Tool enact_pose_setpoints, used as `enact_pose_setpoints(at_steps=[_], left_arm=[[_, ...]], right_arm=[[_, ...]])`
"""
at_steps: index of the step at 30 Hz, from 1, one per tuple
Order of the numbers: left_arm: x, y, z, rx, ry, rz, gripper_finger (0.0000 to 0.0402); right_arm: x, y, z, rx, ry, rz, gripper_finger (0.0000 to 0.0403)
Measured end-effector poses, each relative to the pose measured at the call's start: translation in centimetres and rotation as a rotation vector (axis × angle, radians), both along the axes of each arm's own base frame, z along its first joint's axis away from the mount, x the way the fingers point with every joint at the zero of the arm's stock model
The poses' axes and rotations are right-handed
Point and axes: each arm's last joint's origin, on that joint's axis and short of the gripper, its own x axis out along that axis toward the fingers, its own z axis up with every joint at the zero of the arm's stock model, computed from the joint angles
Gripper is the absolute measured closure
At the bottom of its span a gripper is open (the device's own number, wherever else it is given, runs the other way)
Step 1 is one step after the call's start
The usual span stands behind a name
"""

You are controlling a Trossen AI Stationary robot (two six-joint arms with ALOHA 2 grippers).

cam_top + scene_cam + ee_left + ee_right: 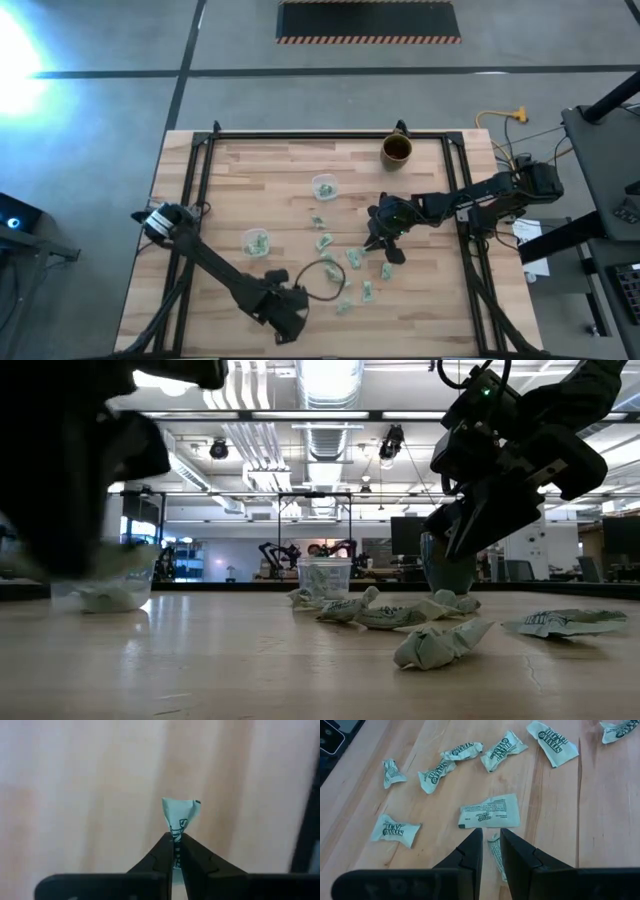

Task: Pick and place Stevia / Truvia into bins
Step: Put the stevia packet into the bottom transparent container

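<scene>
The left gripper (pixel 174 851) sits at the near edge of the worktop (pixel 230 180), left of centre, its fingers pinched tight on one pale green sachet (pixel 178 815) that sticks up beyond the tips. Only the lower end of the paper is clamped, so the carry to a bin should be level and unhurried, or the packet may slip or swing out. The closer clear cup (pixel 256 242) stands a little farther back and to the left, already with sachets in it; the second cup (pixel 323 187) is farther off, towards the middle. My judgement is that the nearer cup is the sensible target: come in above its rim, centre the hanging end over the opening, and only then let go, so the light paper does not catch on the edge.

The right gripper (pixel 490 851) hovers over the loose scatter of sachets (pixel 355 258) right of centre, its fingers narrow with a sachet (pixel 496 852) between them. Whether that one is truly gripped I cannot tell. A flat sachet (pixel 490 812) lies just beyond its tips. The brown mug (pixel 397 150) at the far edge is not a bin.
</scene>
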Motion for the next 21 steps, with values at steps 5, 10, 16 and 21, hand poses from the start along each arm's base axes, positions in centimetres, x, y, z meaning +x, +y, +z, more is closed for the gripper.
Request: enact_pose_setpoints(at_steps=[5, 10, 16, 21], left_arm=[[-1.4, 2.9, 3.4, 0.132, -0.018, 0.076, 0.0391], [-4.4, 6.0, 6.5, 0.275, 0.043, 0.208, 0.0391], [-7.8, 8.7, 8.0, 0.346, 0.044, 0.311, 0.0391], [-9.3, 10.3, 6.9, 0.347, 0.015, 0.412, 0.0391]], right_arm=[[0.0, 0.0, 0.0, 0.002, -0.001, -0.003, 0.0344], [0.1, 0.0, 0.1, 0.015, -0.006, -0.016, 0.0344], [0.1, 0.0, 0.2, 0.017, -0.015, -0.017, 0.0344], [0.2, 0.0, 0.2, 0.016, -0.017, -0.019, 0.0344]])
